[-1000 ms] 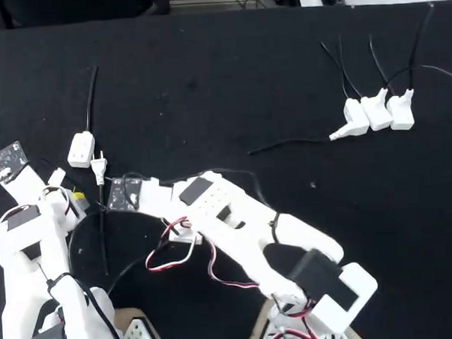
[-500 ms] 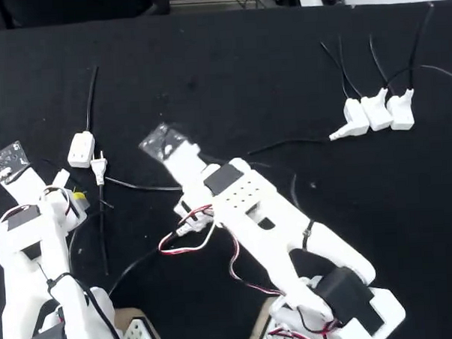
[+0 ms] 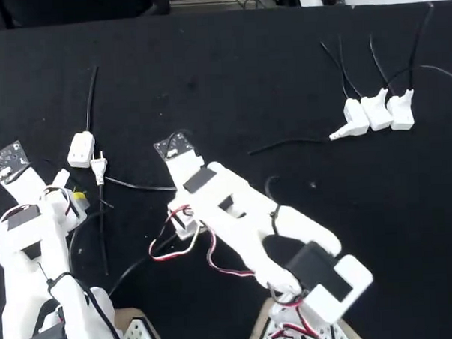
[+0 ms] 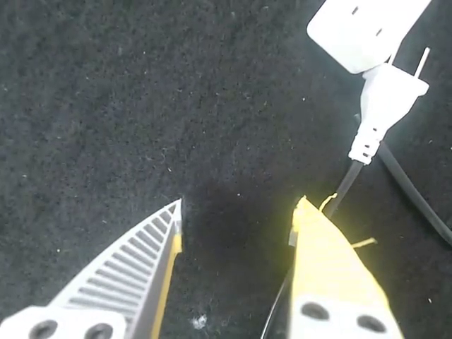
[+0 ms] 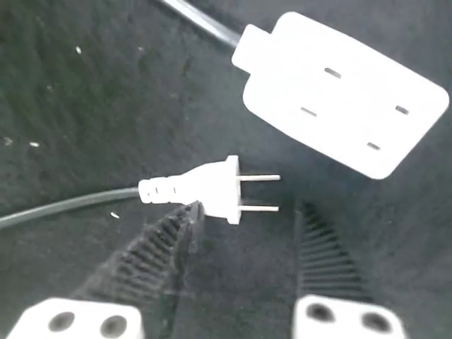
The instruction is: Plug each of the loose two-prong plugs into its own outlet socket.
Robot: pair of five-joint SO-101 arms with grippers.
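Loose two-prong plug [image 3: 99,168] lies flat near left edge of the bench [image 3: 229,72], just beside its outlet socket [image 3: 81,149] (prongs not inserted). Right gripper [image 5: 250,212] points at another plug, fingers apart, holding nothing. Left gripper [image 4: 236,205] near the first plug's cable [image 4: 344,185], fingers spread too, empty.

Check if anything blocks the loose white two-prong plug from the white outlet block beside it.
Nothing visible does. Only bare black tabletop lies between the white two-prong plug and the white outlet block, whose slots are uncovered.
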